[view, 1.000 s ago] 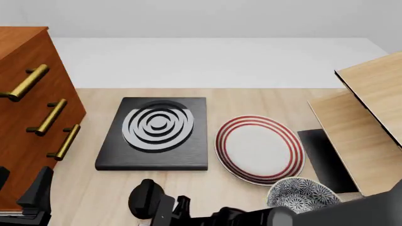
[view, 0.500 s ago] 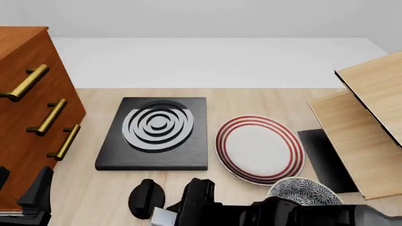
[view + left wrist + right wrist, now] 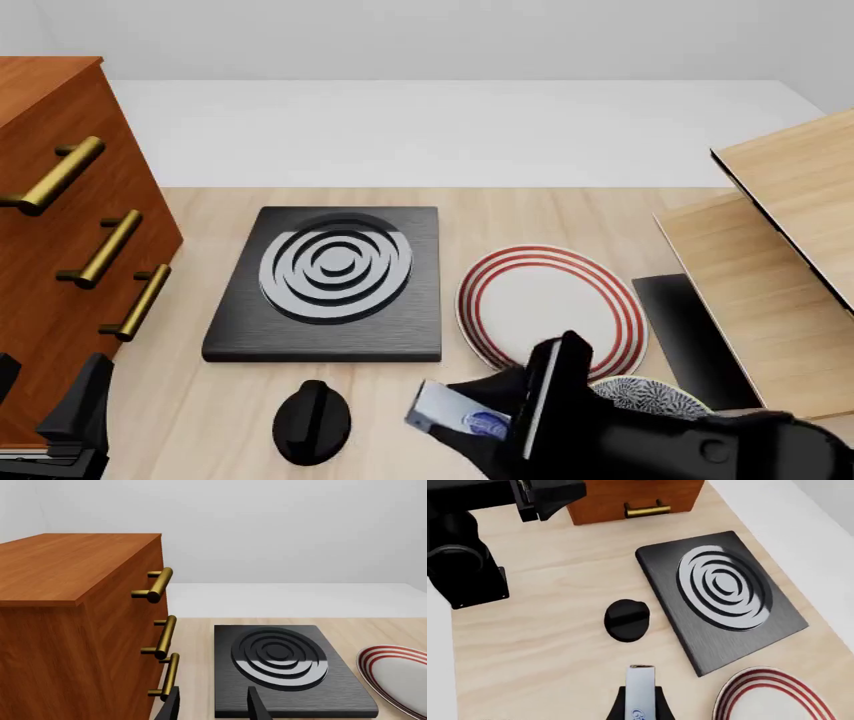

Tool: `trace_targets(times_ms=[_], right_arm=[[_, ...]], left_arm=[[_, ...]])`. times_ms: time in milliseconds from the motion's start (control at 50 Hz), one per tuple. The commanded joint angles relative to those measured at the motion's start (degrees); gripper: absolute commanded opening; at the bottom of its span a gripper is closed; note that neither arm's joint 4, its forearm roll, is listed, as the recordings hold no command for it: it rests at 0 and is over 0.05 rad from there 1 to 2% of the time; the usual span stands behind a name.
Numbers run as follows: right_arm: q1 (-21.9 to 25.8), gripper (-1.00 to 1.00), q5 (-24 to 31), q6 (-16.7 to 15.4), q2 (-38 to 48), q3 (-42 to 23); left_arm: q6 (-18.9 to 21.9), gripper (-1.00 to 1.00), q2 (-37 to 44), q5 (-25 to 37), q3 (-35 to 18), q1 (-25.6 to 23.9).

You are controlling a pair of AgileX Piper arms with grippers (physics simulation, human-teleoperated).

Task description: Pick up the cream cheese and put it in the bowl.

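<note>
My right gripper (image 3: 491, 422) is shut on the cream cheese (image 3: 447, 410), a small pale box with blue print. It holds the box above the table, right of the black knob. In the right wrist view the box (image 3: 641, 687) sticks out from between the fingers (image 3: 662, 709). The patterned bowl (image 3: 643, 395) is just right of the gripper, half hidden by the arm. My left gripper (image 3: 70, 425) is at the lower left beside the cabinet; in the left wrist view it (image 3: 212, 707) is open and empty.
A black knob (image 3: 310, 420) lies on the table near the front. A black burner plate (image 3: 334, 280) lies mid-table, and a red-ringed plate (image 3: 550, 315) lies to its right. A wooden drawer cabinet (image 3: 60, 230) stands left; wooden shelving (image 3: 787, 260) stands right.
My right gripper has risen and moved right from beside the black knob, carrying the cream cheese up off the table toward the bowl. The left arm has not moved.
</note>
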Motion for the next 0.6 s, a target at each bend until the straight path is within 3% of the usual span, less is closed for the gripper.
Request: trace_targets(times_ms=[20,600], right_arm=[[-4.53,-1.00,2.73,0.65,-9.69,2.50],[-18.21,-1.00,5.82,2.68,-26.44,10.70]], left_arm=[[0.00,1.00,0.00,0.00,0.00,0.00],[0.00,1.00,0.00,0.00,0.00,0.00]])
